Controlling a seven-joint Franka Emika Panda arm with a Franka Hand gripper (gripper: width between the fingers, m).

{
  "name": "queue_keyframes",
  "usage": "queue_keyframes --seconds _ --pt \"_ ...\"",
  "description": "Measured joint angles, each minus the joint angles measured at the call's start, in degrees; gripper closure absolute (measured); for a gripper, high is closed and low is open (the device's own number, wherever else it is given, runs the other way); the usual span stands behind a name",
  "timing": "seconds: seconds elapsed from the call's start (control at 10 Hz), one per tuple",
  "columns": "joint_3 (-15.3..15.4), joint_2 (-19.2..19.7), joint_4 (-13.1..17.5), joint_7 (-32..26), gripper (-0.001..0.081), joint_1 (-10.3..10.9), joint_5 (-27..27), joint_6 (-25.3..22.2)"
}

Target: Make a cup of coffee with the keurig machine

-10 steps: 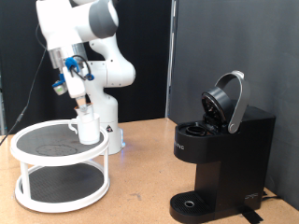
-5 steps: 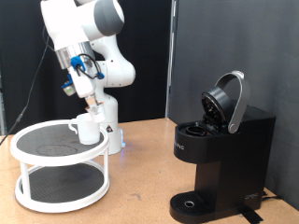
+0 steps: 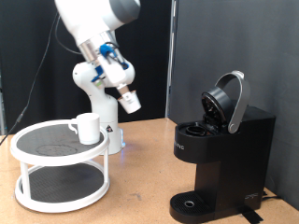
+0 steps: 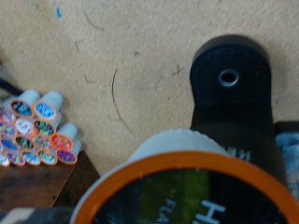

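Note:
The black keurig machine [image 3: 222,154] stands at the exterior view's right with its top lid [image 3: 227,101] raised open. The small white cup [image 3: 88,127] sits on the top tier of a white round stand [image 3: 58,166] at the left. My gripper [image 3: 130,101] hangs in the air between the stand and the machine, tilted towards the machine. In the wrist view an orange-rimmed coffee pod [image 4: 177,191] fills the space right at the hand, held by the gripper, with the machine's black base [image 4: 232,89] beyond it. The fingers themselves are hidden.
A heap of several coffee pods [image 4: 35,135] lies on a dark surface beside the wooden table [image 3: 140,191]. The robot's white base [image 3: 105,126] stands behind the stand. A black curtain forms the background.
The gripper has swung from above the cup on the stand to the exterior view's right, towards the machine. The cup and the machine have not moved.

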Motion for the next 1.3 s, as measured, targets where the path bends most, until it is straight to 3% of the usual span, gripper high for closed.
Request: queue_keyframes --seconds 0.3,0.5,1.0,1.3 --pt "0.41 0.64 0.44 -0.06 0.0418 0.23 0.88 0.02" --pt "0.54 0.97 1.42 -2.28 0.0418 0.89 5.11 -1.88" --pt "2.81 4.1 9.37 -2.55 0.0418 4.56 9.25 -10.01" --pt "4.95 4.13 10.92 -2.43 0.0418 5.81 9.29 -10.86"
